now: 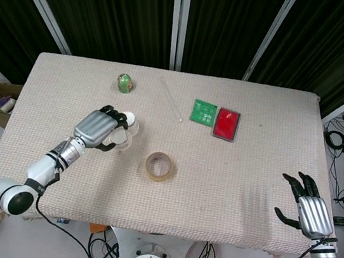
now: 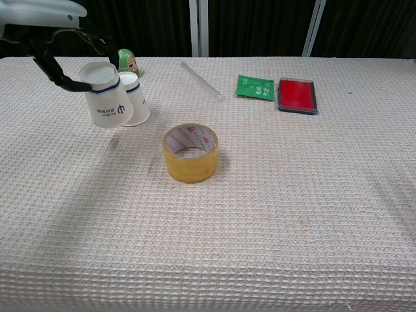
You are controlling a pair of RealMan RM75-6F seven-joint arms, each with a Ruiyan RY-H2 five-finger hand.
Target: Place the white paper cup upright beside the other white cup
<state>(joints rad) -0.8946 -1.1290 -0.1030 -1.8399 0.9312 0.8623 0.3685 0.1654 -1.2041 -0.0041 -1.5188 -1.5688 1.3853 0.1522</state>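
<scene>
A white paper cup (image 2: 104, 101) with a blue band hangs in my left hand (image 2: 49, 39), a little tilted, wide end down. It is low over the table, just left of the other white cup (image 2: 134, 101), which stands on the cloth. I cannot tell whether the held cup touches the table or its neighbour. From the head view the held cup shows between my left thumb and fingers, and the other cup (image 1: 130, 123) peeks out beside the fingers. My right hand (image 1: 311, 213) hovers open at the table's front right edge, far from both cups.
A roll of yellow tape (image 2: 190, 153) lies right of and nearer than the cups. A green egg-shaped toy (image 2: 127, 62) sits behind them. A clear rod (image 2: 201, 80), a green packet (image 2: 255, 87) and a red case (image 2: 297, 95) lie at the back.
</scene>
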